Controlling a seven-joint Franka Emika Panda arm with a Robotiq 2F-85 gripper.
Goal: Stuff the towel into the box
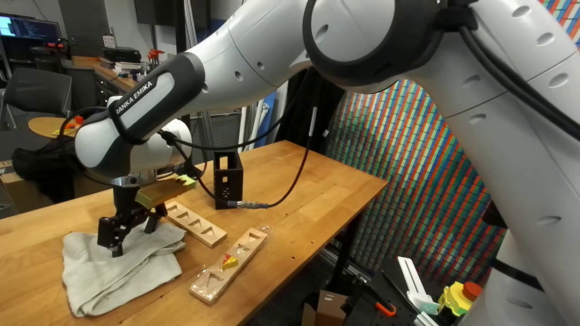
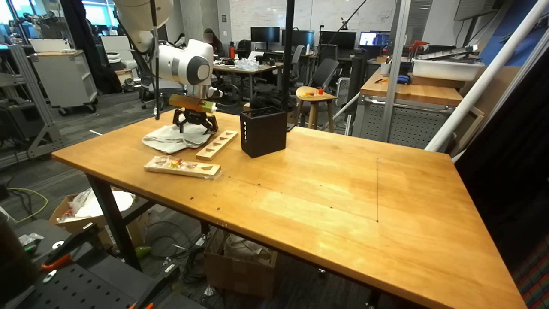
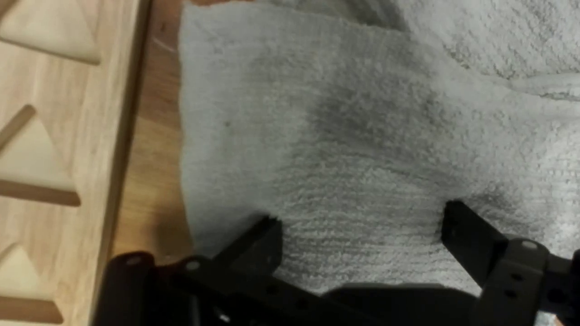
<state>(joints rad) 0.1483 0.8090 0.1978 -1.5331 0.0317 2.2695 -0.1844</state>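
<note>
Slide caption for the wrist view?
Fingers spread apart over a pale, rumpled towel lying beside a triangle-recessed wooden board.

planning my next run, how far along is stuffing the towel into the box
Done: the claw is positioned down at the off-white towel. In hand: apparently the grasp, jaws apart over it. Left: closing, lifting and stuffing; the towel lies on the wooden table, outside the black box.

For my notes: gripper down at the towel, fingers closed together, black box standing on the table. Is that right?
Not quite: the gripper is open; the wrist view shows its fingers well apart, the towel visible between them. The rest is right: the gripper is down at the towel, and the black box stands on the table.
</note>
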